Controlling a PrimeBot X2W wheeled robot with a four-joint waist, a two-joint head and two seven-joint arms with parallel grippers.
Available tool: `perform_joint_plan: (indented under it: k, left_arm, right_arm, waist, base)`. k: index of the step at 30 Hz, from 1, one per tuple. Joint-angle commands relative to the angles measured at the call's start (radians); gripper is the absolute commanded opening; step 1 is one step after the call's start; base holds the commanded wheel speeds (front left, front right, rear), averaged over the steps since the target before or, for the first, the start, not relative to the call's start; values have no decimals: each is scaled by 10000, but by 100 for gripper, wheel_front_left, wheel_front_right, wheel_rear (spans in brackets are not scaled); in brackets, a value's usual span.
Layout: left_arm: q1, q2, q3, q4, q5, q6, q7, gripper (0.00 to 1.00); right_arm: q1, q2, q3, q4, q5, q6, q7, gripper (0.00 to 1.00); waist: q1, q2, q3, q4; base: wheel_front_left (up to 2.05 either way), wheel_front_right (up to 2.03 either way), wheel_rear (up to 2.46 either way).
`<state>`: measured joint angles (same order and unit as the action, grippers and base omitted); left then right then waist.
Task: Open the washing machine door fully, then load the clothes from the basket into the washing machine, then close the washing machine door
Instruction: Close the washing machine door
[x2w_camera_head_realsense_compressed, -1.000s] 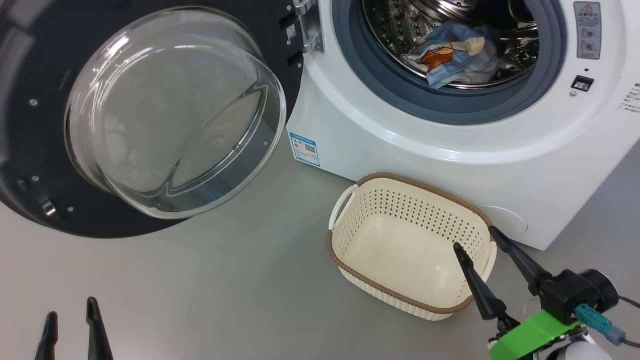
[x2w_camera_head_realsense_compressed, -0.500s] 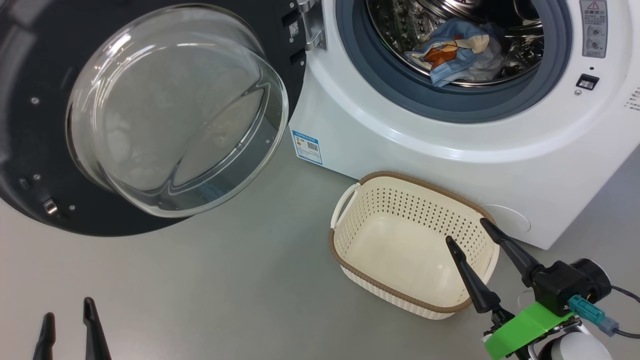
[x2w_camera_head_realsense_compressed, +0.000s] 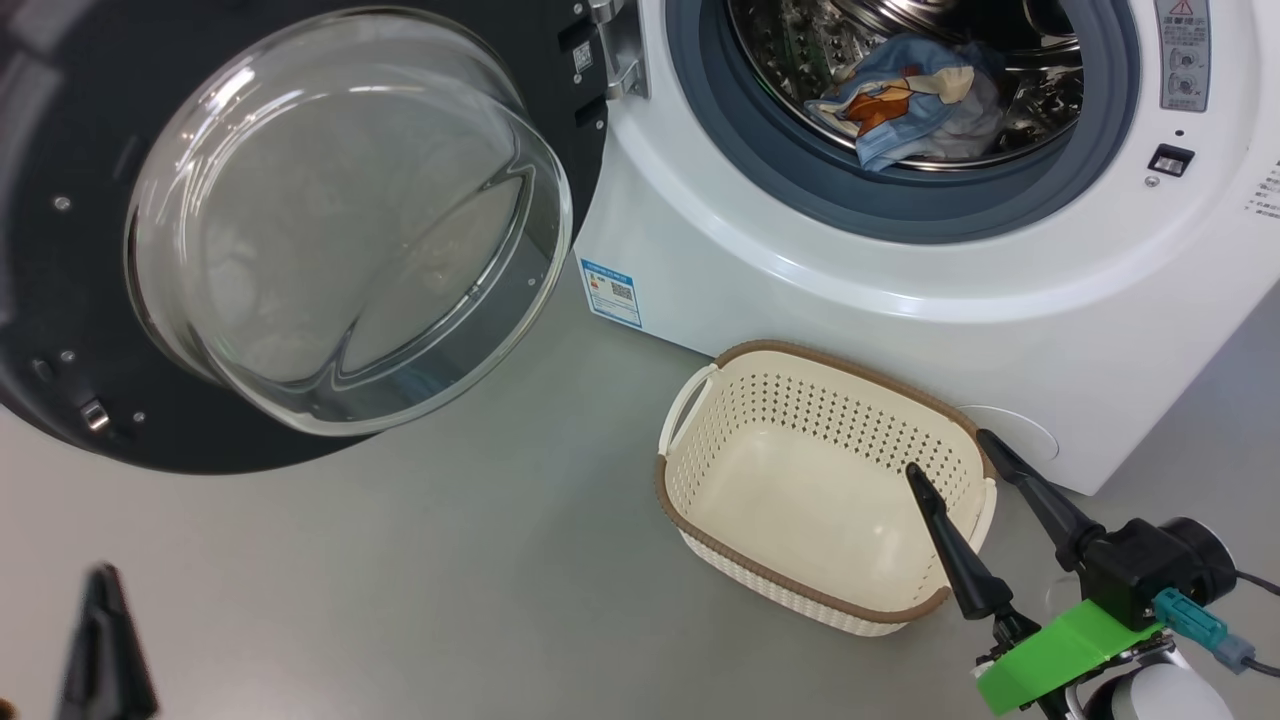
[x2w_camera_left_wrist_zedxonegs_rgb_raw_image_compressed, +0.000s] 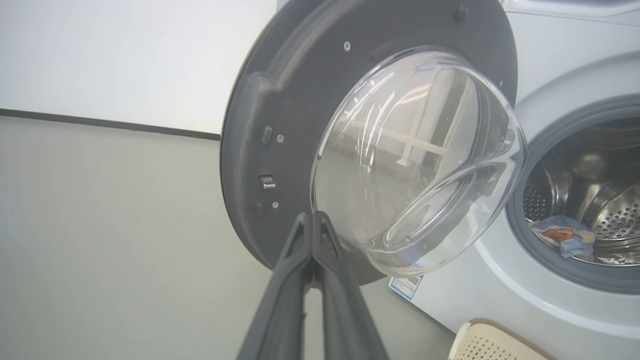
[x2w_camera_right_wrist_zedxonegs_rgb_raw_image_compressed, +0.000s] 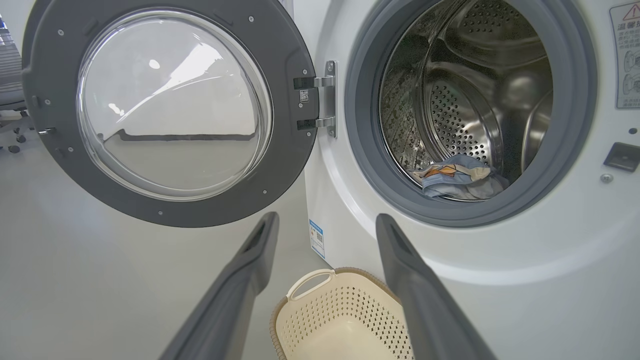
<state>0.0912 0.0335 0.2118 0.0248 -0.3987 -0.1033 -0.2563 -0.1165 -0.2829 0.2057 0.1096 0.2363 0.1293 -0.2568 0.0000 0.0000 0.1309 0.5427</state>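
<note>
Clothes (x2w_camera_head_realsense_compressed: 905, 105), light-blue bear-print fabric, lie in the steel drum (x2w_camera_head_realsense_compressed: 800, 50), cream perforated basket (x2w_camera_head_realsense_compressed: 800, 410) on the floor (x2w_camera_head_realsense_compressed: 450, 560) empty, so next swing the black-rimmed glass door (x2w_camera_head_realsense_compressed: 50, 320) shut: push its free edge with the closed left claw (x2w_camera_left_wrist_zedxonegs_rgb_raw_image_compressed: 312, 216), open right claw (x2w_camera_head_realsense_compressed: 948, 453) kept clear.

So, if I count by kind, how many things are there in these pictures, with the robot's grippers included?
Washing machine: 1
Washing machine door: 1
Basket: 1
Bundle of clothes: 1
Grippers: 2, the left gripper and the right gripper
Total: 6
</note>
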Motion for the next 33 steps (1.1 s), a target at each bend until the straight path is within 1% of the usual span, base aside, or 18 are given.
perform_joint_plan:
  k: [1, 5, 7, 8, 11, 13, 16, 19, 22, 26, 29, 31, 33]
  left_arm:
    - [-528, 168, 468, -359, -45, -52, -55, 0]
    - [-1282, 191, 1172, -835, -102, -227, -55, 0]
    - [-1800, 304, 1553, -1004, -593, -260, -55, 0]
    - [-2053, 520, 1648, -1081, -903, -264, -55, 0]
    - [-2792, 1469, 1930, -1027, -1819, -269, -55, 0]
    - [-3339, 2262, 2114, -701, -2397, -271, -55, 0]
    - [-4236, 3335, 2188, 184, -3613, -272, -55, 0]
    - [-5152, 4299, 2098, 1402, -5125, -272, 85, 0]
    - [-6042, 5140, 1878, 2454, -6455, -273, 687, 0]
    - [-7172, 5896, 1665, 3984, -8134, -273, 2017, 0]
    - [-7830, 6289, 1359, 5069, -8847, -273, 3222, 0]
    - [-8245, 6624, 1156, 5780, -9043, -273, 3868, 0]
    - [-8694, 6815, 1085, 6570, -9349, -273, 4531, 0]
  right_arm:
    - [133, -14, 134, -276, -56, 14, -49, 100]
    - [238, 60, 87, -323, -94, 14, -49, 100]
    - [270, 87, 120, -342, -114, 14, -49, 100]
    - [259, 90, 155, -348, -119, 14, -49, 100]
    - [186, 78, 268, -342, -113, 14, -49, 100]
    - [119, 48, 328, -342, -107, 14, -49, 100]
    - [5, -23, 365, -345, -102, 14, -49, 100]
    - [-81, -84, 391, -356, -109, 14, -49, 100]
    - [-140, -142, 343, -366, -116, 14, -49, 100]
    - [-205, -225, 318, -411, -142, 14, -49, 100]
    - [-255, -295, 341, -425, -151, 14, -49, 100]
    - [-299, -343, 363, -443, -160, 14, -49, 100]
    - [-349, -400, 410, -456, -168, 14, -49, 100]
  waist:
    - [0, 0, 10, -2]
    - [0, 0, 64, -11]
    - [0, 0, 117, -54]
    - [0, 0, 160, -97]
    - [0, 0, 296, -232]
    - [0, 0, 426, -327]
    - [0, 0, 624, -456]
    - [0, 0, 803, -573]
    - [0, 0, 974, -635]
    - [0, 0, 1200, -682]
    - [0, 0, 1320, -708]
    - [0, 0, 1409, -733]
    - [0, 0, 1510, -779]
  base:
    - [0, 0, 0]
    - [0, 0, 0]
    - [0, 0, 0]
    - [0, 0, 0]
    - [0, 0, 0]
    - [0, 0, 0]
    - [0, 0, 0]
    - [0, 0, 0]
    - [0, 0, 0]
    - [0, 0, 0]
    - [0, 0, 0]
    - [0, 0, 0]
    - [0, 0, 0]
